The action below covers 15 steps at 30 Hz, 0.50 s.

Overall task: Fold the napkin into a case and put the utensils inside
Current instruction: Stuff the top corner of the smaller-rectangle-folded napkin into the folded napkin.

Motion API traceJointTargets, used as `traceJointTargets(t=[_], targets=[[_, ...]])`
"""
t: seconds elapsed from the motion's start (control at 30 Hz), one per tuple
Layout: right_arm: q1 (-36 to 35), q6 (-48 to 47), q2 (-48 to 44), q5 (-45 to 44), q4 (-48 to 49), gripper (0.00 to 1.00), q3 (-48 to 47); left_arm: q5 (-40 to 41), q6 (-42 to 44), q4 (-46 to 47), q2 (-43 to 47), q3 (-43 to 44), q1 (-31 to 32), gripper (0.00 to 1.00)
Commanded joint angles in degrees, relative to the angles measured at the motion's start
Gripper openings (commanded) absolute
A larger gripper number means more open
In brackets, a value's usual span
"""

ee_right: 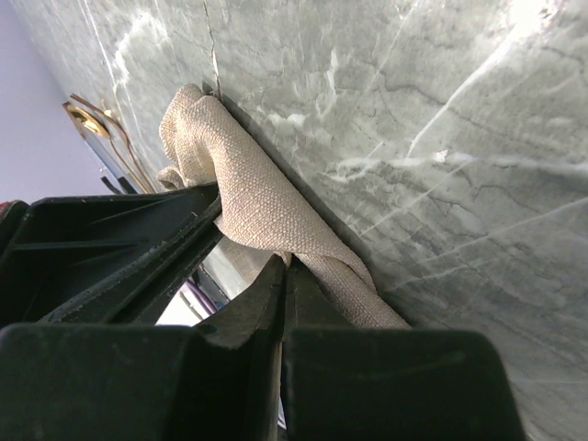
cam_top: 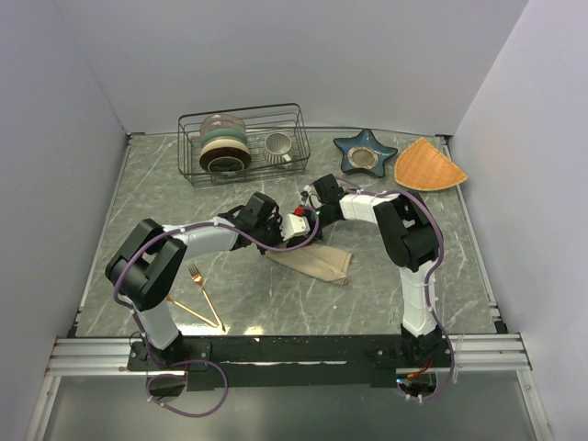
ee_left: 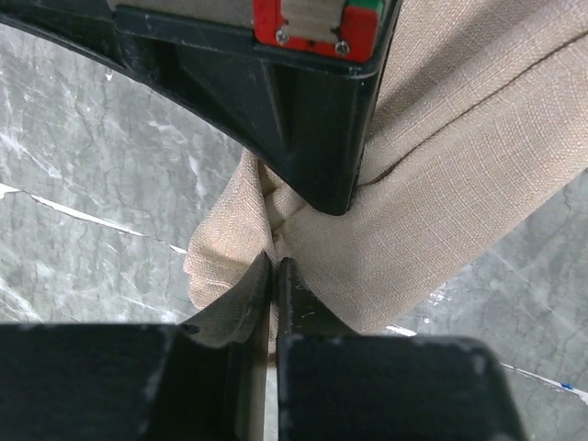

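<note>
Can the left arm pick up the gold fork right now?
Probably not yet. The left gripper is shut on the napkin, so it's busy. The fork lies uncovered near that arm's base, so the arm could likely reach it after letting go.

On the surface [cam_top: 276, 308] the napkin [cam_top: 317, 261] lies at the frame's centre, the fork [cam_top: 206, 296] and spoon [cam_top: 195, 312] at lower left, while along the top the rack [cam_top: 243, 112] holds bowls [cam_top: 223, 145] and a cup [cam_top: 278, 147], with a dish [cam_top: 365, 152] and then a mat [cam_top: 428, 165] to its right.
</note>
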<state>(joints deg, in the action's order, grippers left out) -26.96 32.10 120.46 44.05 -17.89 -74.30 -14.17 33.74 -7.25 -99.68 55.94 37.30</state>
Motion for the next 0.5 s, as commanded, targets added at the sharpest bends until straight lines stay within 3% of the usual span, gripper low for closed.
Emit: traceJointTargets(t=[0.0,0.2,0.37,0.47], targets=[[-0.6,0.1,1.3,-1.4,2.2,0.0,2.9,-1.5,1.5,-4.3,0.0,-0.5,0.1,0.05],[-3.6,3.4,-0.8,1.1,5.8,0.0,6.5,-2.9,1.1,-6.6,3.7,-3.4,0.2,0.01],[-3.3,1.1,-1.7,1.7,3.6,0.0,3.8,-2.6,0.6,-6.5,3.5,-4.4,0.1,0.01],[-2.7,-1.1,-2.6,1.5,1.1,0.17,2.8,-3.2,0.2,-6.5,2.6,-4.1,0.1,0.01]])
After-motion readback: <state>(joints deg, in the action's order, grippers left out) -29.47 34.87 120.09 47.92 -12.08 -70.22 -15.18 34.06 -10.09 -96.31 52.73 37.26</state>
